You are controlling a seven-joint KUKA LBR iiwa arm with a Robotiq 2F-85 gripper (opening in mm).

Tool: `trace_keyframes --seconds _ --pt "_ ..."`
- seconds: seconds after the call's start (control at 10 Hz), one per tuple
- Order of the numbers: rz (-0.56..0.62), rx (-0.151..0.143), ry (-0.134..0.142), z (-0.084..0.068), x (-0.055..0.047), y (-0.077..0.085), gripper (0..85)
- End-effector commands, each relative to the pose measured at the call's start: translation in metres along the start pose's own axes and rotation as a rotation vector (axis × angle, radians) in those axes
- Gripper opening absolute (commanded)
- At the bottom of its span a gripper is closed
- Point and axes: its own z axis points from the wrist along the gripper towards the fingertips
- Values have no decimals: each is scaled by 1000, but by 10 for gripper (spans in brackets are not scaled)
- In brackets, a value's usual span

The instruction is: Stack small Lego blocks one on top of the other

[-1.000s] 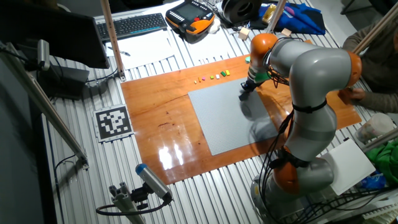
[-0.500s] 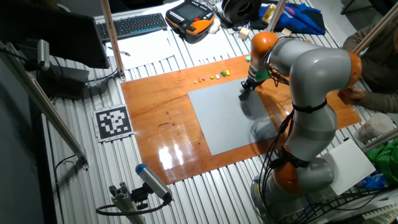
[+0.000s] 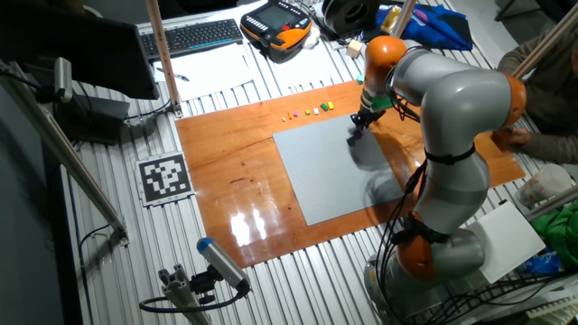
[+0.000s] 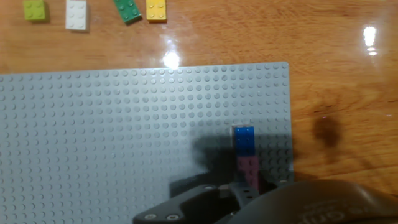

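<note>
The gripper [image 3: 355,136] is lifting slightly off the baseplate [image 4: 124,137] — its jaw state cannot be told — with the purple block [image 4: 247,169] at its fingers, next to the blue block

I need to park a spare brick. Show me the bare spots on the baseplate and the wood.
Free: most of the grey baseplate left of the blue brick and purple brick, and the wood right of the plate. Crowded: the brick row along the top, and the plate's lower right by the gripper.
</note>
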Motion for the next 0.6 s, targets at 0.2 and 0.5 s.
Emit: trace_keyframes --seconds 0.2,0.5 --pt "-6 4 -5 3 -1 0 0" --pt "-9 0 -16 10 -4 0 0"
